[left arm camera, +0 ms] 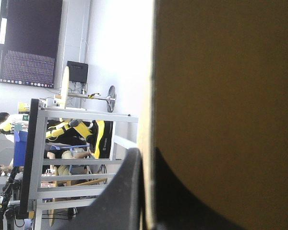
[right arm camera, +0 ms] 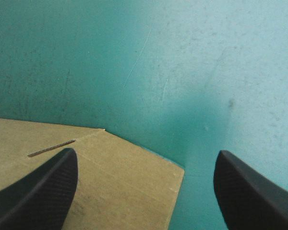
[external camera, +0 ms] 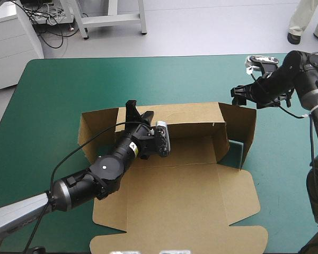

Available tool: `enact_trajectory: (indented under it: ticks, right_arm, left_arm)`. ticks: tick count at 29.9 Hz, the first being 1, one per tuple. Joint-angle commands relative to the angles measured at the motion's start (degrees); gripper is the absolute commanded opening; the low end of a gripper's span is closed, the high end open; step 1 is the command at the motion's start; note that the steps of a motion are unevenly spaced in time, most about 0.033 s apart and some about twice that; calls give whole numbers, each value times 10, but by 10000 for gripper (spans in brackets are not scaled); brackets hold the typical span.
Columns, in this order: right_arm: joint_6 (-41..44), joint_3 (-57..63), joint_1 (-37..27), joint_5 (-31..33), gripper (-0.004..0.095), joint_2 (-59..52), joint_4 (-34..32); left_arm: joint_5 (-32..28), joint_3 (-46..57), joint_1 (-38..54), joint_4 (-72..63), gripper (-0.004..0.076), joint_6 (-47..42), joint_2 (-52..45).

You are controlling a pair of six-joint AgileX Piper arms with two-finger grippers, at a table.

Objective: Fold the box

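The brown box (external camera: 180, 180) lies mid-table on the teal-green cover, its back wall and both end flaps raised and its wide lid panel flat toward the near edge. My left gripper (external camera: 137, 110) is shut on the back wall's top edge near the left end. In the left wrist view the board (left arm camera: 221, 72) runs edge-on between the two black fingers (left arm camera: 122, 196), at the left gripper (left arm camera: 146, 153). My right gripper (external camera: 237, 95) hovers open just beyond the raised right flap (external camera: 243, 127). In the right wrist view a corner of the box (right arm camera: 110, 187) lies under the open right gripper (right arm camera: 146, 155).
The lid's front tabs (external camera: 175, 241) reach close to the table's near edge. A white cabinet (external camera: 10, 42) stands off the table's far left corner, and a metal frame (external camera: 111, 18) stands beyond the far edge. Bare cover (external camera: 148, 79) lies behind the box.
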Motion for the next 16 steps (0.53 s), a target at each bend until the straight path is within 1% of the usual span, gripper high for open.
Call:
enact_trajectory:
  ticks: [1, 6, 11, 13, 16]
  right_arm:
    - [-18, 9, -5, 6, 720, -45, 17]
    - [-37, 58, -5, 6, 720, -71, 20]
    - [-86, 111, -5, 6, 716, -109, 29]
    - [-121, 136, -5, 1, 706, -128, 47]
    - [-170, 179, -5, -29, 692, -155, 83]
  left_arm:
    - [21, -13, -2, -3, -32, -15, -20]
    - [21, -13, -2, -3, -32, -15, -20]
    - [21, -13, -2, -3, -32, -15, -20]
    - [21, -13, -2, -3, -32, -15, -20]
    - [19, -13, -2, -3, -32, -15, -20]
